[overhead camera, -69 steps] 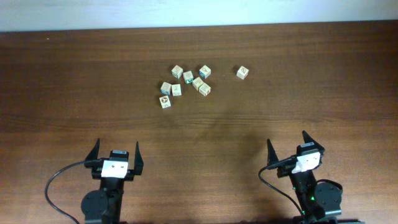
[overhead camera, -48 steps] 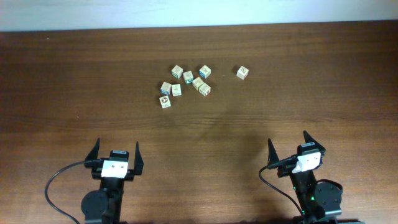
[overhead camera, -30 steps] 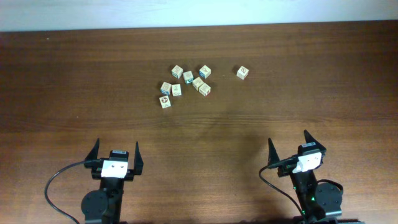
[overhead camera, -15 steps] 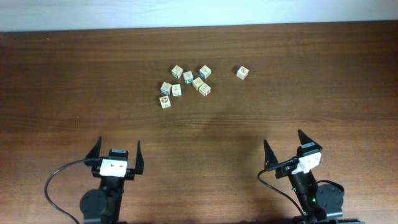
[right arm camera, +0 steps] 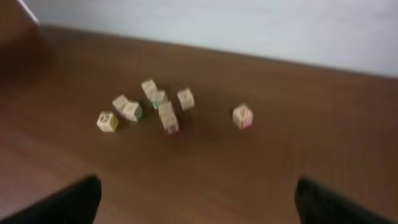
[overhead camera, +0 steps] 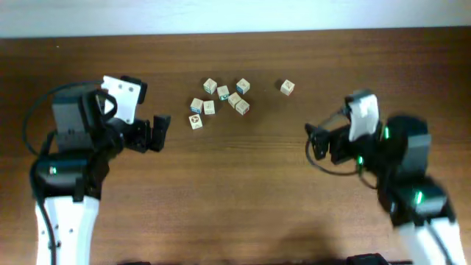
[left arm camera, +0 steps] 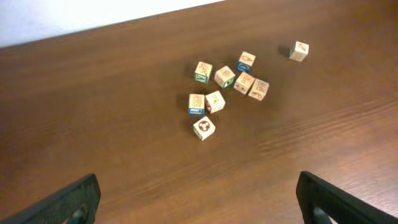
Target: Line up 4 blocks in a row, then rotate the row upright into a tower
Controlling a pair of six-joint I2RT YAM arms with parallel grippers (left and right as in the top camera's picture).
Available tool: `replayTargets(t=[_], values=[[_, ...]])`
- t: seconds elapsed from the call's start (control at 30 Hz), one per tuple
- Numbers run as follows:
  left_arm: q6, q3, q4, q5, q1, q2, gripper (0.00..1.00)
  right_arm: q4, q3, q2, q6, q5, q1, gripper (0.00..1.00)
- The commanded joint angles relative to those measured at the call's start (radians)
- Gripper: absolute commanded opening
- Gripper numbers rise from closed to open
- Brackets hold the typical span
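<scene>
Overhead: blocks [overhead camera: 223, 91] lie in a loose cluster of eight, w/ a ninth lone block [overhead camera: 287, 87] set apart on the right-arm side. The cluster sits ahead of and btw both claws, well apart from each, none touched. Left gripper [overhead camera: 162, 132] is off the cluster's left flank, fingers spread wide, nothing held. Right gripper [overhead camera: 315, 141] is nearer the lone block, jaws also wide apart & empty. Left wrist cam: cluster centred ahead btw the fingertips. Right wrist cam is blurred. All on a brown wood table [overhead camera: 243, 191].
</scene>
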Motion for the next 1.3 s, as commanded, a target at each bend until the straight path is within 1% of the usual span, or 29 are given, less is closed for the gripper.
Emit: replayTargets(t=[0.0, 0.03, 0.07, 0.1, 0.13, 0.17, 0.2, 0.27, 0.3, 0.33, 0.43, 0.53, 0.6, 0.67, 0.77, 0.8, 0.83, 0.87, 0.9, 0.93, 1.03, 1.07, 1.1, 1.2, 1.23, 1.27], values=[[-0.006, 0.034, -0.044, 0.027, 0.005, 0.068, 0.99, -0.29, 0.35, 0.29, -0.174, -0.011, -0.005, 0.99], [-0.006, 0.034, -0.059, 0.064, 0.005, 0.081, 0.99, -0.405, 0.497, 0.443, -0.172, -0.023, -0.005, 0.98], [-0.006, 0.034, -0.047, 0.114, 0.005, 0.084, 0.99, -0.391, 0.529, 0.505, -0.135, -0.053, -0.005, 0.99], [-0.006, 0.034, -0.048, 0.111, 0.005, 0.084, 0.99, -0.339, 0.531, 0.571, -0.136, -0.15, -0.004, 0.99], [-0.01, 0.034, -0.039, 0.066, 0.005, 0.085, 0.99, -0.294, 0.532, 0.615, -0.135, -0.183, 0.01, 0.97], [-0.09, 0.034, -0.017, -0.007, 0.005, 0.095, 0.99, -0.266, 0.532, 0.648, -0.119, -0.156, 0.037, 0.95], [-0.196, 0.034, 0.0, -0.126, 0.005, 0.113, 0.99, -0.223, 0.532, 0.685, -0.079, -0.065, 0.085, 0.93], [-0.243, 0.045, 0.035, -0.229, 0.005, 0.183, 0.99, -0.12, 0.532, 0.763, -0.053, 0.121, 0.212, 0.88], [-0.277, 0.058, 0.036, -0.297, 0.005, 0.227, 0.99, -0.039, 0.532, 0.816, -0.036, 0.184, 0.282, 0.79], [-0.299, 0.059, 0.047, -0.352, 0.005, 0.26, 0.99, 0.022, 0.531, 0.865, -0.031, 0.207, 0.328, 0.73], [-0.299, 0.059, 0.057, -0.352, 0.005, 0.286, 0.99, 0.153, 0.531, 1.016, -0.028, 0.214, 0.398, 0.72], [-0.299, 0.059, 0.057, -0.351, 0.005, 0.286, 0.99, 0.232, 0.531, 1.127, -0.012, 0.222, 0.4, 0.7], [-0.299, 0.059, 0.057, -0.352, 0.005, 0.286, 0.99, 0.269, 0.531, 1.169, -0.012, 0.29, 0.4, 0.7], [-0.299, 0.059, 0.057, -0.352, 0.005, 0.286, 0.99, 0.301, 0.531, 1.188, -0.012, 0.326, 0.399, 0.7], [-0.299, 0.059, 0.056, -0.352, 0.005, 0.286, 0.99, 0.32, 0.531, 1.216, -0.011, 0.33, 0.394, 0.65], [-0.299, 0.059, 0.056, -0.352, 0.005, 0.286, 0.99, 0.325, 0.531, 1.22, -0.01, 0.33, 0.394, 0.58], [-0.299, 0.059, 0.057, -0.352, 0.005, 0.286, 0.99, 0.326, 0.531, 1.22, -0.007, 0.33, 0.394, 0.54], [-0.299, 0.059, 0.056, -0.352, 0.005, 0.286, 0.99, 0.326, 0.531, 1.221, 0.007, 0.33, 0.394, 0.54], [-0.299, 0.059, 0.056, -0.352, 0.005, 0.286, 0.99, 0.326, 0.531, 1.221, 0.015, 0.33, 0.394, 0.49], [-0.299, 0.059, 0.057, -0.352, 0.005, 0.286, 0.99, 0.326, 0.531, 1.221, 0.016, 0.33, 0.394, 0.41], [-0.299, 0.059, 0.057, -0.352, 0.005, 0.286, 0.99, 0.298, 0.532, 1.217, 0.058, 0.335, 0.394, 0.35], [-0.299, 0.059, 0.056, -0.352, 0.005, 0.286, 0.99, 0.279, 0.532, 1.204, 0.068, 0.334, 0.394, 0.35], [-0.299, 0.059, 0.056, -0.352, 0.005, 0.286, 0.99, 0.255, 0.532, 1.172, 0.09, 0.334, 0.394, 0.34], [-0.299, 0.059, 0.057, -0.352, 0.005, 0.286, 0.99, 0.152, 0.539, 1.013, 0.216, 0.334, 0.394, 0.32], [-0.299, 0.059, 0.057, -0.352, 0.005, 0.286, 0.99, 0.09, 0.539, 0.936, 0.282, 0.334, 0.394, 0.3], [-0.299, 0.059, 0.057, -0.352, 0.005, 0.286, 0.99, 0.039, 0.539, 0.885, 0.315, 0.333, 0.394, 0.3]])
